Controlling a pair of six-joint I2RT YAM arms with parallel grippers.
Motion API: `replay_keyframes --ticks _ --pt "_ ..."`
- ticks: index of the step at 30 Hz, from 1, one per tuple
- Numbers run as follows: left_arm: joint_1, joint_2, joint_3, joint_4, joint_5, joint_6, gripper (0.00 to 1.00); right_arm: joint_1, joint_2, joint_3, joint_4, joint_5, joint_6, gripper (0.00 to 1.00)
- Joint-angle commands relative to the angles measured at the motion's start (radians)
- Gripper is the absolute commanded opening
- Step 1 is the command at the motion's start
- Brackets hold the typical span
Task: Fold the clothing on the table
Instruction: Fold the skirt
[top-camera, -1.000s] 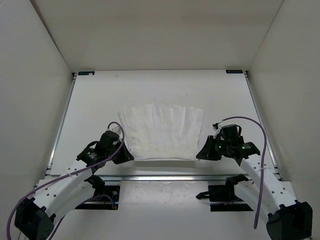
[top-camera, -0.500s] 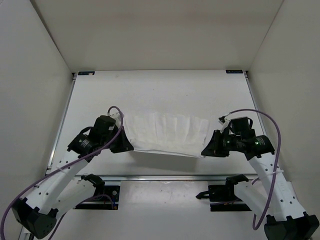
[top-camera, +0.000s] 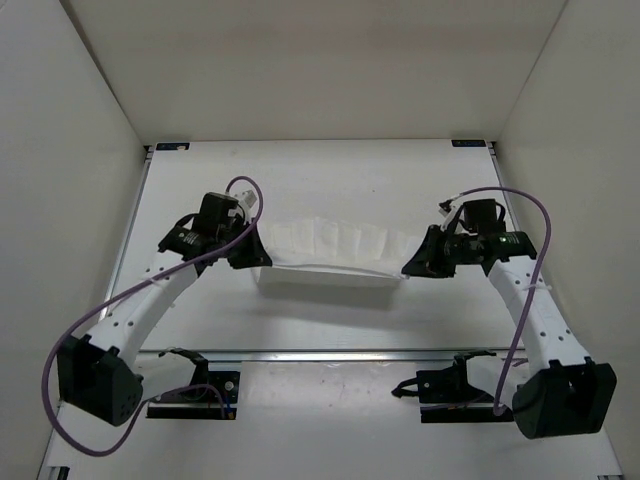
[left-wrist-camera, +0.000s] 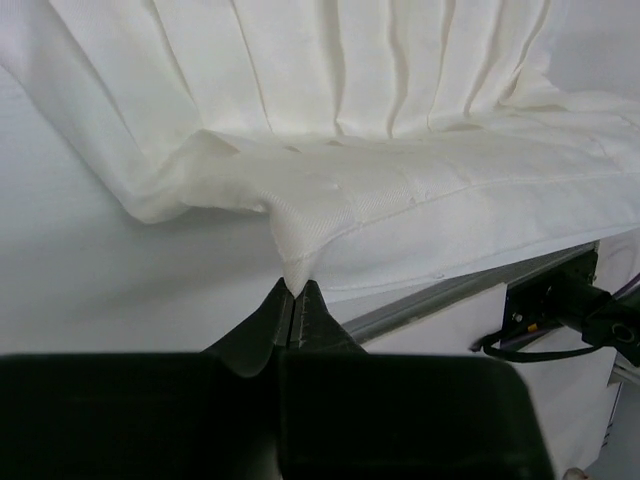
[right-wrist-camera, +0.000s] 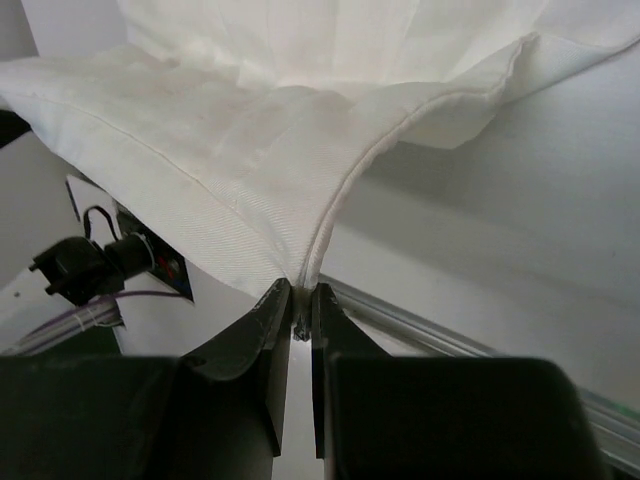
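Top external view: the table (top-camera: 320, 180), white and rail-edged, has walls behind it and at both sides. The clothing (top-camera: 330, 245) spans the table's middle as a narrow pleated band, its near edge lifted off the table and casting a shadow on it. The left gripper (top-camera: 255, 258) meets the band's end toward the table's left side, the right gripper (top-camera: 410, 268) the end toward the table's right side; jaw positions are too small to read here. Left wrist view: the left gripper (left-wrist-camera: 293, 300) has its jaws pressed together, pinching a corner of the clothing (left-wrist-camera: 400, 190), with pleats running away from the fingers. Right wrist view: the right gripper (right-wrist-camera: 300, 300) has its jaws nearly closed, pinching a hemmed corner of the clothing (right-wrist-camera: 250, 130).
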Motion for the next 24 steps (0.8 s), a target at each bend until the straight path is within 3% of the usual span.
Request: replay_keyframes --ticks 1,6,9,11,13,14,18,20,24 --pt "0.068 0.069 0.052 0.071 -0.080 0.070 0.03 -0.092 0.067 0.022 0.128 0.014 -0.055 0.00" --pt "0.116 0.200 0.082 0.177 -0.044 0.051 0.09 -0.098 0.255 0.103 0.235 0.034 -0.035 0.00" --pt "0.145 0.321 0.208 0.228 -0.043 0.042 0.13 -0.092 0.405 0.202 0.275 0.012 -0.033 0.00" --pt "0.187 0.460 0.313 0.238 -0.028 0.028 0.26 -0.098 0.508 0.290 0.310 0.029 -0.021 0.02" --pt "0.226 0.575 0.476 0.269 0.029 0.021 0.67 -0.127 0.626 0.406 0.414 0.014 0.014 0.28" --pt "0.239 0.638 0.512 0.278 0.073 0.001 0.72 -0.130 0.660 0.425 0.436 0.039 0.035 0.30" --pt "0.264 0.735 0.644 0.271 0.149 -0.010 0.75 -0.141 0.687 0.468 0.475 0.116 0.060 0.44" --pt "0.259 0.699 0.584 0.272 0.101 0.001 0.75 -0.137 0.647 0.409 0.487 0.138 0.051 0.45" --pt "0.225 0.542 0.318 0.326 0.032 0.007 0.76 -0.141 0.544 0.195 0.538 0.130 0.078 0.47"
